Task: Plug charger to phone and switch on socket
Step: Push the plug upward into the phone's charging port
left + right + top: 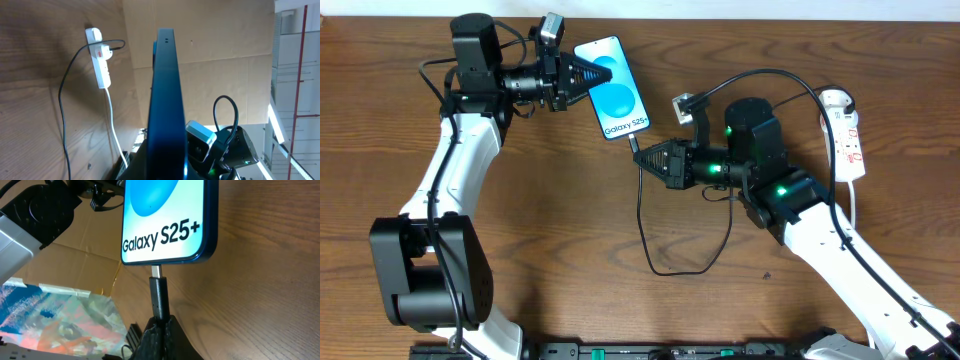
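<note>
The phone [613, 88], blue-framed with a light blue "Galaxy S25+" screen, is held by my left gripper [582, 75], shut on its top end. In the left wrist view it shows edge-on [166, 100]. My right gripper [648, 157] is shut on the charger's small plug tip [159, 296], whose metal end sits at the phone's bottom port [156, 270]. The thin black charger cable [645, 235] loops over the table and arcs to the socket [846, 133], a white power strip at the right, where its black plug [850, 108] sits. The strip also shows in the left wrist view [100, 56].
The strip's thick white cord [853, 205] runs down behind my right arm. The wooden table [570, 230] carries the loose cable loop at centre. Cardboard [75, 270] lies beyond the table in the right wrist view.
</note>
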`<state>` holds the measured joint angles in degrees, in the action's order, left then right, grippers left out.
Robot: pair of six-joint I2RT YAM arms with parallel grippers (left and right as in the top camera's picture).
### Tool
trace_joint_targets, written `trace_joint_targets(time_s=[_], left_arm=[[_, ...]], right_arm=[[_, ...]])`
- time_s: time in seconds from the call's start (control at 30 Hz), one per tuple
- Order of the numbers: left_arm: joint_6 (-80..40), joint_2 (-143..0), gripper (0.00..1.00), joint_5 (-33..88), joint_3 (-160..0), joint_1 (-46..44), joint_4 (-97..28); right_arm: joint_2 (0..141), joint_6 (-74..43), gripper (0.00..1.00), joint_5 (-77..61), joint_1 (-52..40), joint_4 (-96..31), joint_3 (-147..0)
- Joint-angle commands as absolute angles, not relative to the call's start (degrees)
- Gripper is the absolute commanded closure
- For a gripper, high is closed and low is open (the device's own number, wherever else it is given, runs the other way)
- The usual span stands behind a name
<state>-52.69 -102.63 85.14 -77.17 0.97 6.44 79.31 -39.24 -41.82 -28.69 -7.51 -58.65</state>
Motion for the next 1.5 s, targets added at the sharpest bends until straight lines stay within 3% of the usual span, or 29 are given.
trace_joint_targets(time_s=[0.0, 1.47], left_arm=[[-52.56, -101.82, 0.93, 86.32, -77.03, 1.04, 6.72], [-52.56, -101.82, 0.93, 85.71, -77.03, -0.45, 6.74]], right_arm=[[79.53, -39.81, 0.99, -42.13, -28.97, -7.44, -58.37], [79.53, -40.25, 0.99, -41.08, -30.04, -7.11, -58.37]])
